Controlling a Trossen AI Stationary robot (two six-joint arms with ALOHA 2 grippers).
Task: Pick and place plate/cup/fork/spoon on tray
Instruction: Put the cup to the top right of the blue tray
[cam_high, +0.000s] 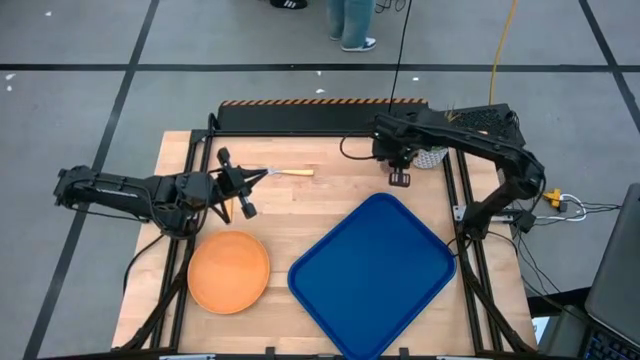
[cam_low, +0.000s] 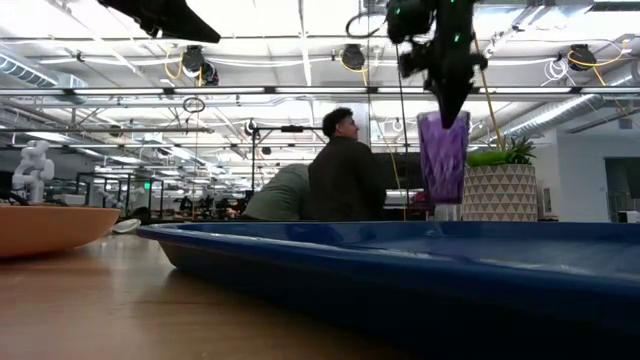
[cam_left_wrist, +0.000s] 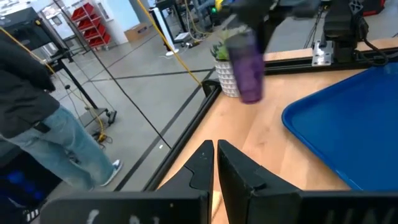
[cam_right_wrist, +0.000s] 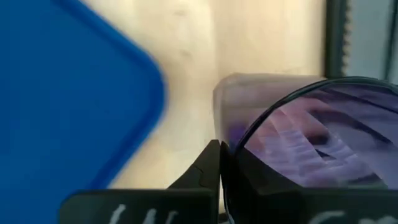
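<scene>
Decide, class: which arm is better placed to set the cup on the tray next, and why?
The right. Its gripper is shut on the cup, held above the table beside the tray. The left gripper sits across the table by the fork, nearer the plate.

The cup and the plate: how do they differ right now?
The cup is purple and see-through; the plate is solid orange. The cup is a tall cylinder, the plate wide and flat. The cup hangs in the air, its rim pinched by the right end effector, near the potted plant; the plate lies untouched on the table. Neither is on the tray.
</scene>
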